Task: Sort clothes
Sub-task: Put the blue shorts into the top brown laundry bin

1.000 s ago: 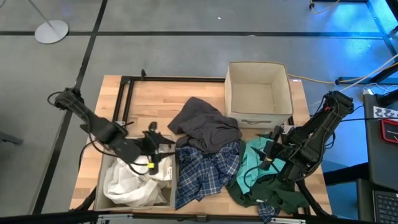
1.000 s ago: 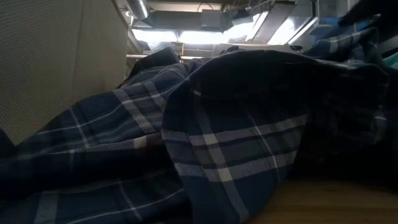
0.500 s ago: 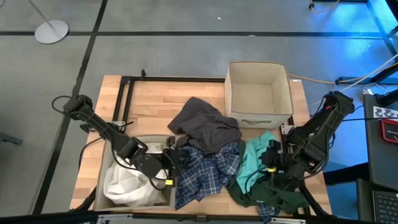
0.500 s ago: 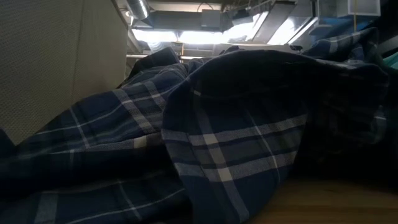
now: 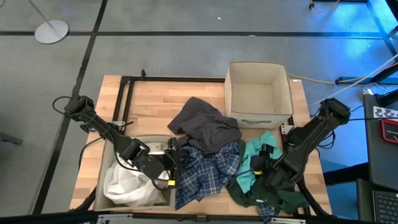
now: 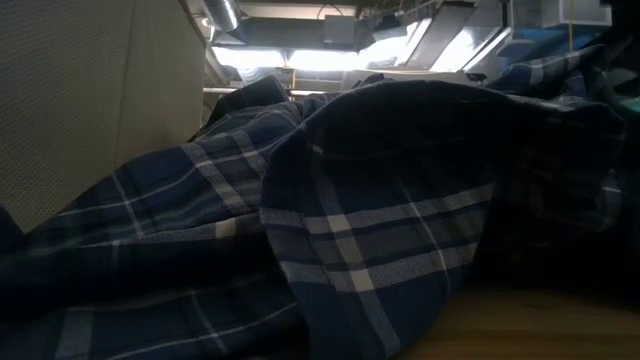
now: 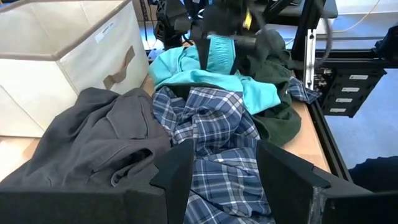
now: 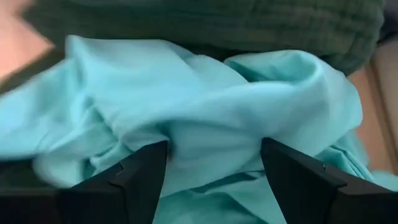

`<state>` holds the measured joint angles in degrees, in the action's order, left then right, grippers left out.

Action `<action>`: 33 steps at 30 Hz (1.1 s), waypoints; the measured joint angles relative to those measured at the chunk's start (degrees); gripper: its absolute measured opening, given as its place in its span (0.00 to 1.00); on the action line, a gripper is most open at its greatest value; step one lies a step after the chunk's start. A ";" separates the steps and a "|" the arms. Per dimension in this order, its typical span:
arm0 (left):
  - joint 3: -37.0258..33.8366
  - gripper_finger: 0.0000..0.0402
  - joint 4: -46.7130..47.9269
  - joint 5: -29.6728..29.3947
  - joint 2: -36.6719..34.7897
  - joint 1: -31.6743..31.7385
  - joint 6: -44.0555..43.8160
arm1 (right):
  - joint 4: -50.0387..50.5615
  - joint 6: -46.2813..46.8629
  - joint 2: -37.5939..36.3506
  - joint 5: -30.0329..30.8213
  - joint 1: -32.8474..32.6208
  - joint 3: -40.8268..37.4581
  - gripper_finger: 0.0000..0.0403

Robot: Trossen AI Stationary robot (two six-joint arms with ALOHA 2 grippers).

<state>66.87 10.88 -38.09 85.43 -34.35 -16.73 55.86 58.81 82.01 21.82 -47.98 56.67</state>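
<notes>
Right gripper point(image 5: 260, 167) has dropped onto the teal garment point(image 5: 252, 163) at the table's right — jaws spread, nothing pinched yet. Left gripper point(image 5: 176, 163), also spread and empty, has swung from the white clothes point(image 5: 127, 182) in the near-left bin point(image 5: 171, 200) to the plaid shirt point(image 5: 208, 171) — coloured items look next.

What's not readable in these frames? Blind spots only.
- Low view: blue-white plaid shirt fills the frame; both grippers and the other clothes are hidden.
- High view: contents under the large white garments in the near beige fabric bin are covered.
- High view: right gripper fingertips are lost against the teal garment; contact unclear.
- Right wrist view: teal cloth is motion-blurred on one side.
</notes>
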 joint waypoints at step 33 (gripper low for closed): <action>0.02 0.41 0.58 -0.11 0.04 1.18 0.25 | 8.67 -9.50 5.77 4.40 2.85 5.25 0.05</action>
<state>66.89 11.47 -38.20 85.47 -33.17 -16.49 64.52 49.32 87.78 26.22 -45.13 61.92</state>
